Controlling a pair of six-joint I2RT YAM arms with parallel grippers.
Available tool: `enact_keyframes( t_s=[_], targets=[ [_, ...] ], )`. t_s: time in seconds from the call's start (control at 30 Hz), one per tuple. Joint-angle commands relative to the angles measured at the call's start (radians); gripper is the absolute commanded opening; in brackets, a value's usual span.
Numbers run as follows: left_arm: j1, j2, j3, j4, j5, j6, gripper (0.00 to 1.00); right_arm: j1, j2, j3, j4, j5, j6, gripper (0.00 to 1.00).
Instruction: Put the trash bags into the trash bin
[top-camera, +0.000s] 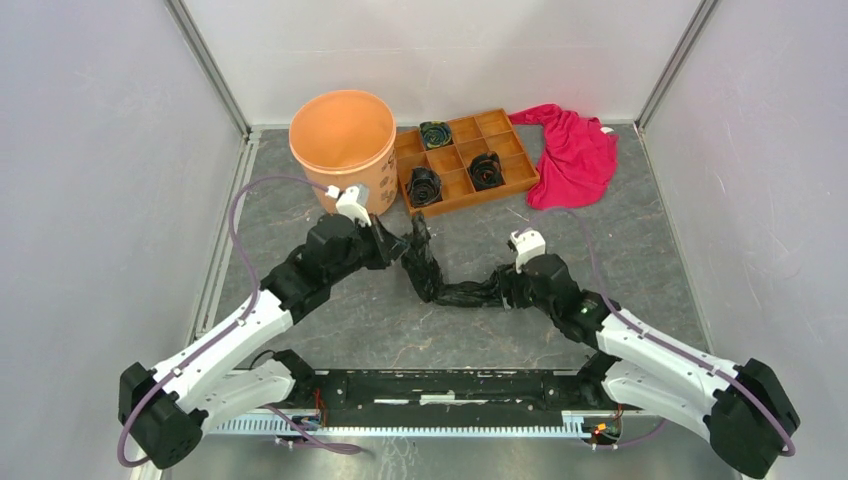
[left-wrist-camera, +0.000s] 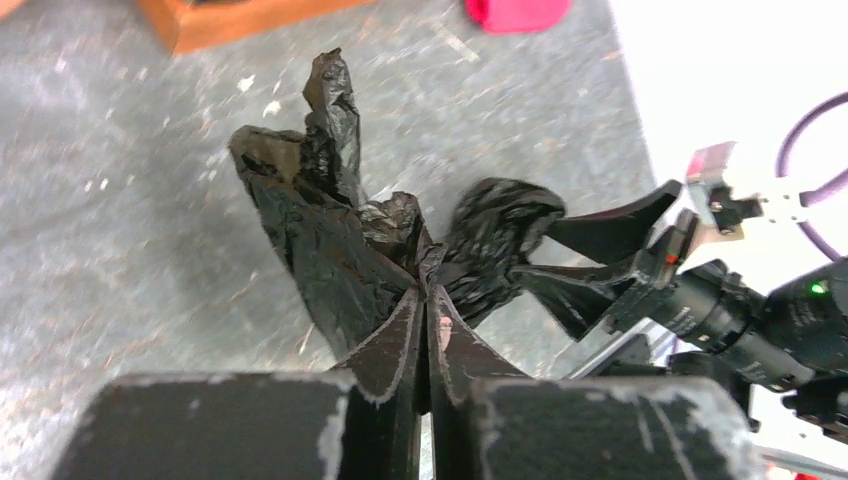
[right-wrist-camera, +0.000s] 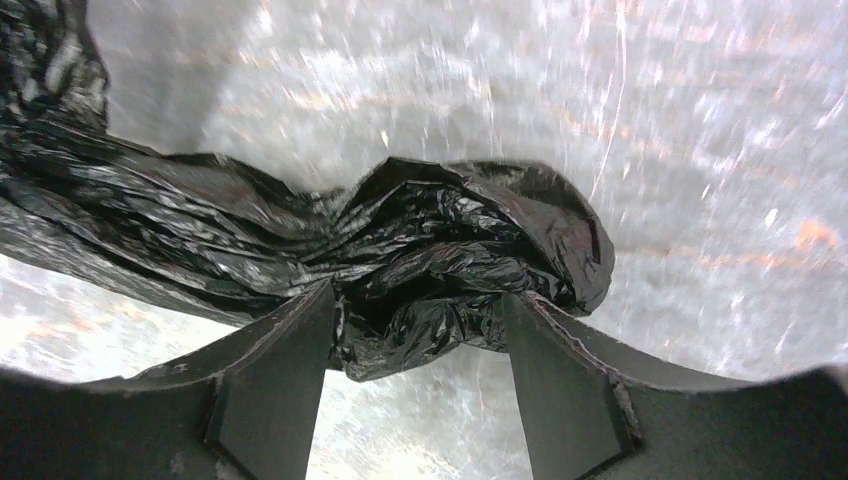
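Left gripper (left-wrist-camera: 428, 292) clenched tight on a fold of the trash bag (top-camera: 445, 290). Bag stretched across the grey table (top-camera: 380, 325) between the two grippers, near the trash bin (top-camera: 372, 178) but outside it. Right gripper (right-wrist-camera: 418, 296) straddled the bag's bunched end, jaws apart; gripping or slack, could not tell.
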Motion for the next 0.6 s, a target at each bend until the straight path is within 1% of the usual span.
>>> enact_keyframes(
  t_s=[0.0, 0.07, 0.13, 0.23, 0.27, 0.3, 0.33, 0.4, 0.43, 0.47, 0.57],
  targets=[
    [0.004, 0.003, 0.181, 0.091, 0.047, 0.127, 0.04, 0.0, 0.014, 0.165, -0.022, -0.006, -0.057, 0.7],
    [0.003, 0.037, 0.313, 0.076, 0.06, 0.192, 0.02, -0.001, 0.021, 0.23, -0.025, -0.028, -0.062, 0.72],
    [0.003, 0.062, 0.433, 0.098, 0.144, 0.243, 0.02, -0.001, 0.029, 0.287, -0.033, -0.039, -0.063, 0.73],
    [0.003, 0.055, 0.524, 0.211, 0.338, 0.241, 0.02, 0.0, 0.023, 0.361, -0.039, -0.041, -0.066, 0.75],
    [0.002, 0.041, 0.52, 0.258, 0.365, 0.231, 0.02, -0.001, 0.013, 0.369, -0.036, -0.039, -0.068, 0.76],
    [0.002, 0.024, 0.499, 0.291, 0.399, 0.207, 0.02, 0.0, 0.003, 0.366, -0.025, -0.034, -0.072, 0.77],
    [0.002, 0.0, 0.465, 0.316, 0.403, 0.196, 0.02, 0.0, -0.013, 0.352, -0.008, -0.027, -0.081, 0.79],
    [0.003, -0.059, 0.365, 0.335, 0.373, 0.169, 0.02, -0.001, -0.033, 0.306, 0.014, 0.027, -0.092, 0.83],
    [0.002, -0.098, 0.308, 0.331, 0.336, 0.162, 0.02, -0.001, -0.036, 0.285, 0.01, 0.065, -0.094, 0.84],
    [0.002, -0.14, 0.242, 0.316, 0.267, 0.15, 0.02, -0.004, -0.034, 0.269, -0.003, 0.095, -0.099, 0.84],
    [0.002, -0.277, 0.021, 0.329, 0.132, 0.068, 0.02, -0.01, -0.01, 0.221, -0.042, 0.222, -0.103, 0.85]
  ],
)
